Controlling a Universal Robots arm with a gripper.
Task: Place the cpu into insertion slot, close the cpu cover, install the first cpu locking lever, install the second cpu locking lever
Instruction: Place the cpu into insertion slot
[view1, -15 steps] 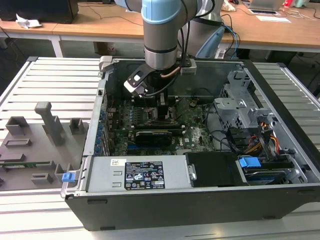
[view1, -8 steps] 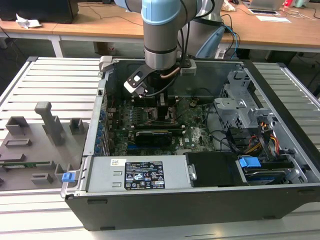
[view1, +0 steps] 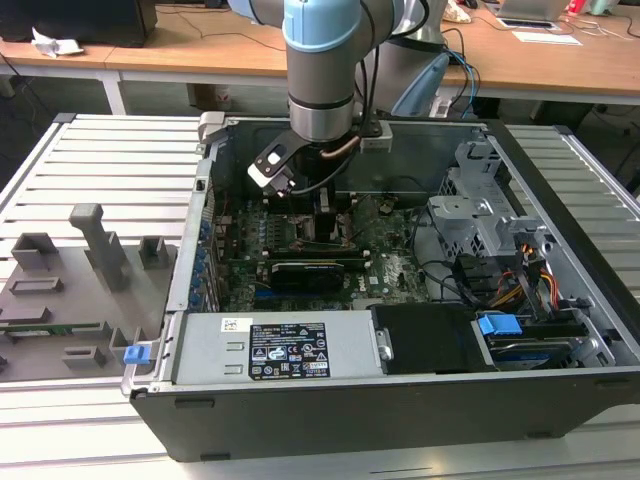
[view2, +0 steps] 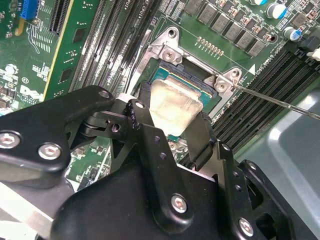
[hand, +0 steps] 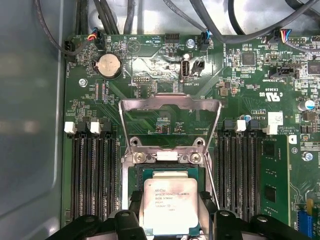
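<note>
Well off to the exterior view's left of the end effector (view1: 325, 215), grey holders (view1: 100, 245) stand on the slatted tabletop (view1: 120, 160). The end effector reaches down into the open computer case (view1: 400, 420). Its fingers (hand: 136, 200) are closed narrowly against two opposite edges of the cpu (hand: 171, 207). The cpu lies level between them, directly over the insertion slot (hand: 132, 180); whether it is seated I cannot tell. Just beyond the fingertips, the cpu cover (hand: 170, 104) stands swung up.

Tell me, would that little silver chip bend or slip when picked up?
Probably stiff: the cpu is a flat, metal-faced slab. Likely light, being so thin. Its smooth thin edges, held by the pincer, might slip easily.
</note>
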